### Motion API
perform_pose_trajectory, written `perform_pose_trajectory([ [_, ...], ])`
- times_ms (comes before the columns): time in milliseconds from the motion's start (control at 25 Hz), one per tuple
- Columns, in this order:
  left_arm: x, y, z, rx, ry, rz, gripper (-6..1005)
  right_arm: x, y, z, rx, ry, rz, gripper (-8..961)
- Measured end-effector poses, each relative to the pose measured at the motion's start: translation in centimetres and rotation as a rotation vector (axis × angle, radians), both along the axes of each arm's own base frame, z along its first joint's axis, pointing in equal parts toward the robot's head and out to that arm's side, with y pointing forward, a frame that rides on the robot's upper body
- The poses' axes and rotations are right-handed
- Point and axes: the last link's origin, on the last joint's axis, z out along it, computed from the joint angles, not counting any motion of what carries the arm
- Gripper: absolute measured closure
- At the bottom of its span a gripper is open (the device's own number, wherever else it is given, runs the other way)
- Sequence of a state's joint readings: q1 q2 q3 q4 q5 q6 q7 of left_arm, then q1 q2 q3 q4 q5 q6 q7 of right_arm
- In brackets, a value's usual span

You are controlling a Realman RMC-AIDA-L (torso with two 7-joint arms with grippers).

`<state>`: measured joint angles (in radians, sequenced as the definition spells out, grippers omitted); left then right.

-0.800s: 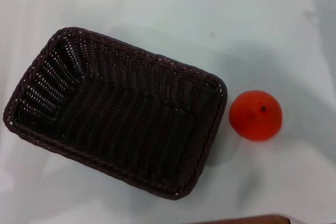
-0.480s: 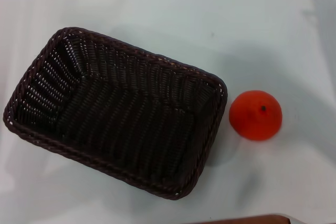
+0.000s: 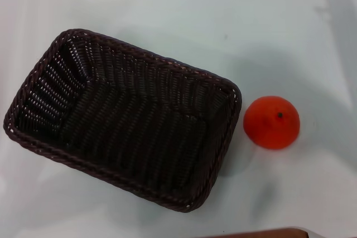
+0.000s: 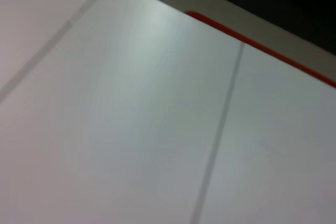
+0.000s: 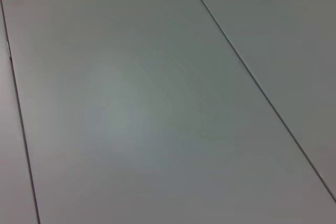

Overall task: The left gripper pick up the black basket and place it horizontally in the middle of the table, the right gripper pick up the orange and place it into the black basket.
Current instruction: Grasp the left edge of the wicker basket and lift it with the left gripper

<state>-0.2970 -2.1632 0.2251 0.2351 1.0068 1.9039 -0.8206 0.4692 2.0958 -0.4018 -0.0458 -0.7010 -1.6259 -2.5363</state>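
Table [image 3: 167, 4] — black basket [image 3: 125, 118] (orange [image 3: 271, 122] beside)

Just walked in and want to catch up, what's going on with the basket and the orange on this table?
Nothing is being handled right now. The black basket sits empty on the white table, lying at a slant rather than straight across. The orange rests on the table just off the basket's right end, not inside it. Neither pincer shows in any view; both wrist cameras see only bare surface, so neither pickup has started.
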Motion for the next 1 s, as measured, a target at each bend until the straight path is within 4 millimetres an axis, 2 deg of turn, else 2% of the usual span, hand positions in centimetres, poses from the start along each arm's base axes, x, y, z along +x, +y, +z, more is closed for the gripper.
perform_pose_trajectory([
  [200, 0.9, 1.0, 1.6, -0.179, 0.022, -0.150, 123, 0.2, 0.1, 0.2, 0.005, 0.006, -0.012, 78],
  [400, 1.8, 1.8, 4.1, -0.365, 0.017, -0.271, 124, 0.4, 0.3, 0.4, 0.015, 0.017, -0.031, 87],
  [640, 4.2, 3.1, 7.2, -0.630, 0.051, -0.371, 124, 0.5, 0.7, 0.7, 0.021, 0.022, -0.047, 86],
  [760, 5.5, 4.1, 8.7, -0.812, 0.112, -0.361, 125, 0.7, 0.8, 0.9, 0.027, 0.025, -0.054, 87],
  [1000, 7.0, 6.1, 8.9, -1.128, 0.282, -0.118, 126, 0.8, 1.2, 1.0, 0.030, 0.035, -0.074, 86],
])
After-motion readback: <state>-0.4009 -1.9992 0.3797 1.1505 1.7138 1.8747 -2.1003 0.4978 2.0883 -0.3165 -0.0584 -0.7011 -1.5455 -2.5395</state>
